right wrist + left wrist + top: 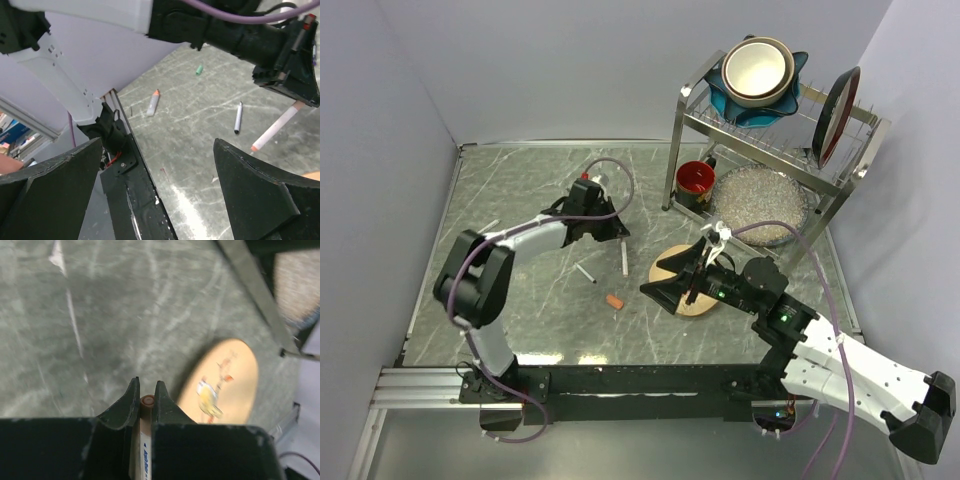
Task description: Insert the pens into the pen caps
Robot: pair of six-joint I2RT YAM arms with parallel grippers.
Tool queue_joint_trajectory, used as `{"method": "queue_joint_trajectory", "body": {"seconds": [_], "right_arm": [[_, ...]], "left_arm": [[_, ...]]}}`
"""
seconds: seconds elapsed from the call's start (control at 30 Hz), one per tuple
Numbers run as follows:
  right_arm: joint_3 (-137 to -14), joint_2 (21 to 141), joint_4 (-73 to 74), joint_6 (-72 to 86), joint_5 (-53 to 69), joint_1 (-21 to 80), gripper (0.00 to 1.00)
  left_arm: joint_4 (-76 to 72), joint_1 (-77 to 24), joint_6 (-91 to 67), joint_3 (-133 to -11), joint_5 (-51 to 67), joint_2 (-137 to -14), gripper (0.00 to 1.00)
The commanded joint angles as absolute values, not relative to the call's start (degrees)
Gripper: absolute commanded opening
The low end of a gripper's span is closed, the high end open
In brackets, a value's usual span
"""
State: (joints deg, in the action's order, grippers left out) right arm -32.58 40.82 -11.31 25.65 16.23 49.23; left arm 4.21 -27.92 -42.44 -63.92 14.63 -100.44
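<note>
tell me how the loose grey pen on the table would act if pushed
The grey pen lies flat on the smooth table, so a sideways push would probably roll it. Thin and short, it is likely stiff and light, easily skidding.

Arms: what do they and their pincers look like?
White links join black joints on the left arm and right arm, a purple cable looping along each. Black wedge-shaped fingers form the left pincer and right pincer. Small green lights show on the right arm.

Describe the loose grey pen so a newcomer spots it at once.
Find the left gripper over the middle of the table, holding a white pen. Just left of that pen lies the grey pen, black-tipped, unlike the stubby orange piece nearby.
</note>
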Motion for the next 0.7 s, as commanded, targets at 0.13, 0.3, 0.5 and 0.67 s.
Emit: {"method": "queue_joint_trajectory", "body": {"seconds": [0.13,0.3,0.5,0.67], "right_arm": [[-33.7,39.9,-10.4,25.0,13.9,49.3,1.00],[-34.4,38.8,-9.5,24.3,13.3,49.3,1.00],[-34.6,38.7,-9.4,24.7,13.0,49.3,1.00],[-35.1,37.8,-8.6,25.2,12.9,49.3,1.00]], "left_arm": [[6.3,-27.2,-42.2,-71.5,11.4,-109.6,0.04],[9.2,-27.2,-41.1,-73.3,6.2,-111.9,0.11],[11.7,-27.2,-41.0,-74.2,3.7,-113.6,0.18],[13.6,-27.1,-40.4,-74.8,1.8,-112.9,0.32]]}}
